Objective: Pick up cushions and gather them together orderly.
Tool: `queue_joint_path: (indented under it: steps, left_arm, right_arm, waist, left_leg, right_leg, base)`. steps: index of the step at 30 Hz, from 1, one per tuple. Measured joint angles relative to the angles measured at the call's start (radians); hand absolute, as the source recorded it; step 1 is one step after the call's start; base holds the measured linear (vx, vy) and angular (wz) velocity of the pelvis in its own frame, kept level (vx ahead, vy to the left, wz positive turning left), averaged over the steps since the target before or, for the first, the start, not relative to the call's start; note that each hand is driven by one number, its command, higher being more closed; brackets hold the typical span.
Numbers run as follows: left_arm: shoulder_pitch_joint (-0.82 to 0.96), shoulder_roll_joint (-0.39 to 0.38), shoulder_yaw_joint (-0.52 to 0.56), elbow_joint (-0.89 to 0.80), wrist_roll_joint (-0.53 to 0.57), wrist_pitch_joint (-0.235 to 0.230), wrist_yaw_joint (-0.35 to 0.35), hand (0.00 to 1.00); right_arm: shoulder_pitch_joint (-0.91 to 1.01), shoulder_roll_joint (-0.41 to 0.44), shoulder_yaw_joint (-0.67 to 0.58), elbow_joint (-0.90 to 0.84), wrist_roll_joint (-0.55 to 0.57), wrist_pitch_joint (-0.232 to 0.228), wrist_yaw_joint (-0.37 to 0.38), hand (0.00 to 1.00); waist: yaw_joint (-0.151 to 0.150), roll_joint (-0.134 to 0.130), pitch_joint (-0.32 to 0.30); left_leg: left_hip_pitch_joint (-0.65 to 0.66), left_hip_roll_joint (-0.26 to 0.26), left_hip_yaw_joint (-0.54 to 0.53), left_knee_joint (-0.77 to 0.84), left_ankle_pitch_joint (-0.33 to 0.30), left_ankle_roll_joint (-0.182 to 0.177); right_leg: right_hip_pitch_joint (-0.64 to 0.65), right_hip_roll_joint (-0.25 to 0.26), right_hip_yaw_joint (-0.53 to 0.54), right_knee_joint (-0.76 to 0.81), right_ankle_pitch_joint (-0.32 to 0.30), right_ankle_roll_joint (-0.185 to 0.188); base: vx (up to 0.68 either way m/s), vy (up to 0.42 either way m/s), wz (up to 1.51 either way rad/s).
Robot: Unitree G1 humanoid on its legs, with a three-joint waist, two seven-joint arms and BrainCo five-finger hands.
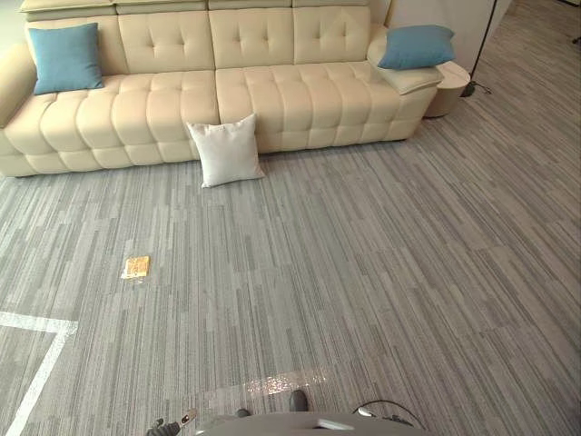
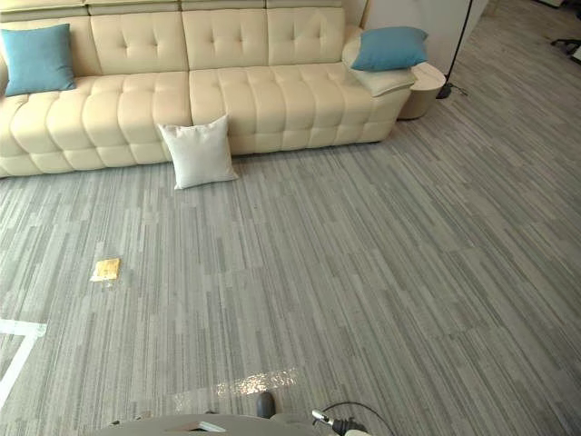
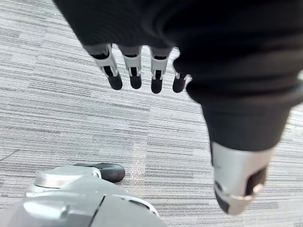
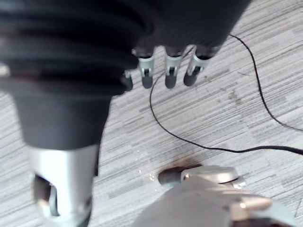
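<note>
The left blue cushion (image 1: 65, 57) leans on the sofa's (image 1: 300, 100) back, the white cushion (image 1: 226, 151) stands on the floor (image 1: 381, 272) propped against its front and the right blue cushion (image 1: 416, 46) lies on its arm, all scattered and far off, so the left hand (image 3: 135, 73) and right hand (image 4: 171, 75) hang empty, fingers straight and apart.

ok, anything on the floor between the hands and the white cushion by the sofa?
Nothing visible blocks it: the white cushion leans on the sofa front across open carpet. A small yellow object lies off to the robot's left, outside the straight path. Left hand and right hand are open, holding nothing.
</note>
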Motion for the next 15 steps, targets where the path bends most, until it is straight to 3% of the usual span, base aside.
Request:
queue_joint_path:
  steps: [9,13,15]
  left_arm:
    - [-0.048,0.006,0.002,0.008,0.001,0.001,0.0,0.0]
    - [-0.064,0.001,0.021,-0.009,0.001,0.0,0.0,0.0]
    - [-0.064,-0.011,0.032,-0.034,0.0,-0.001,0.0,0.0]
  right_arm:
    - [-0.029,0.001,-0.001,-0.002,0.002,0.0,0.0,0.0]
    - [-0.029,0.004,-0.004,-0.009,0.005,-0.002,-0.001,0.0]
    - [-0.023,0.003,-0.005,-0.034,0.015,-0.002,-0.003,0.0]
  waist:
    - [-0.004,-0.002,0.03]
    - [0.007,-0.002,0.038]
    - [0.016,0.004,0.059]
  left_leg:
    - [-0.056,0.002,0.042,0.084,-0.055,0.017]
    - [-0.126,0.019,0.053,0.197,-0.119,0.03]
    - [-0.152,0.04,0.053,0.286,-0.171,0.036]
  right_leg:
    - [-0.03,-0.002,0.045,0.007,0.009,0.01]
    - [-0.066,0.0,0.046,0.043,-0.003,0.028]
    - [-0.095,0.012,0.043,0.133,-0.046,0.036]
  base:
    - [-0.01,0.021,-0.15]
    - [0.0,0.039,-0.07]
    - [0.02,0.062,0.0]
